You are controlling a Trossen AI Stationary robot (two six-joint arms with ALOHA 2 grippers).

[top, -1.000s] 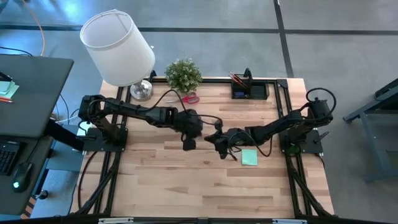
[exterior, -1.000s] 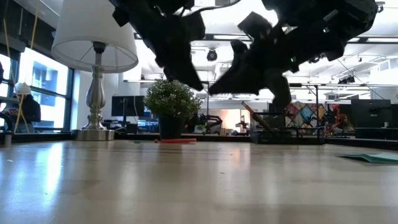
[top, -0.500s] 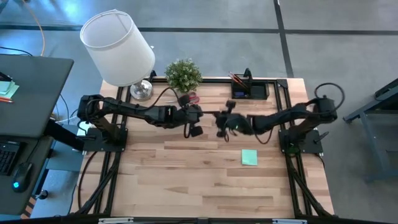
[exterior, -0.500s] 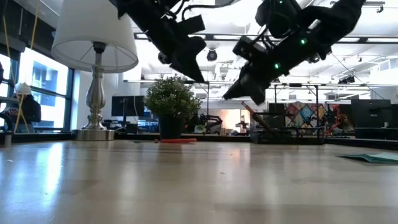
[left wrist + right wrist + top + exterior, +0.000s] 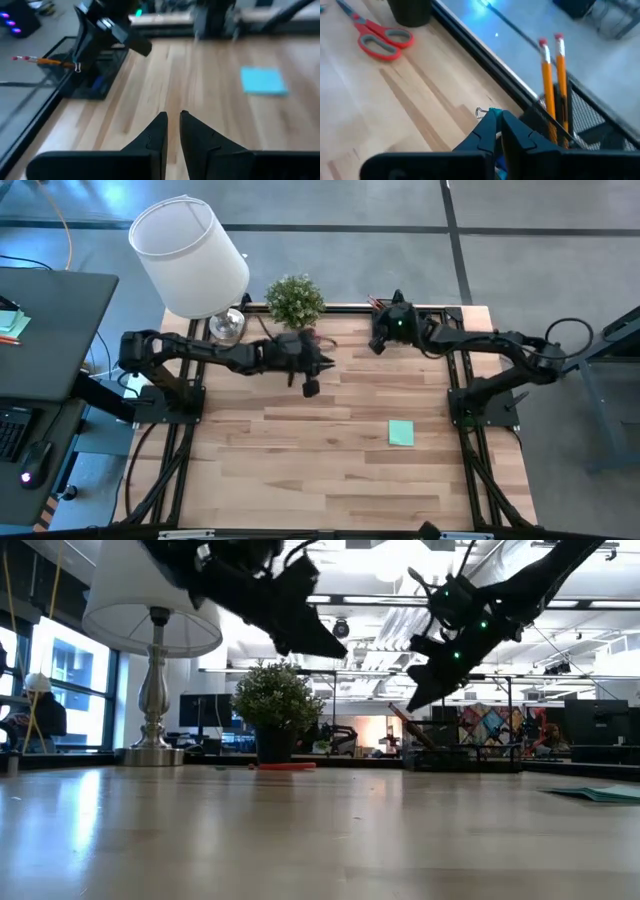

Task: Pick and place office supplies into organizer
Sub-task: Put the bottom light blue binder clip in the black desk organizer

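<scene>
My right gripper (image 5: 499, 116) hangs in the air at the organizer's (image 5: 408, 328) left end, shut on a small teal clip (image 5: 492, 111). The organizer, a black mesh tray at the table's far edge, holds orange pencils (image 5: 552, 85). My left gripper (image 5: 172, 127) hovers above the table (image 5: 300, 450) near the red-handled scissors (image 5: 306, 338). It is shut to a narrow slit and holds nothing. The scissors (image 5: 382, 37) lie flat beside the potted plant (image 5: 295, 300). The mint-green sticky-note pad (image 5: 401, 433) lies flat right of the middle. My right gripper pinches the small teal clip between its two fingertips (image 5: 487, 125). The clip's silver wire loop (image 5: 480, 113) sticks out beside them. The fingers slant down toward the table's far side. The clip is lifted clear of the table, just short of the organizer's mesh wall (image 5: 590, 120).
A white-shaded lamp (image 5: 190, 255) stands at the far left corner, with the potted plant next to it. A black frame rail (image 5: 485, 65) runs along the far edge. Bare wood lies across the near half of the table, around the sticky-note pad (image 5: 263, 81).
The two grippers were close together over the table's middle. My right gripper has since risen and swung toward the far edge and right, to the organizer's left end. My left gripper has drawn back toward the far edge, nearer the scissors, and turned.
</scene>
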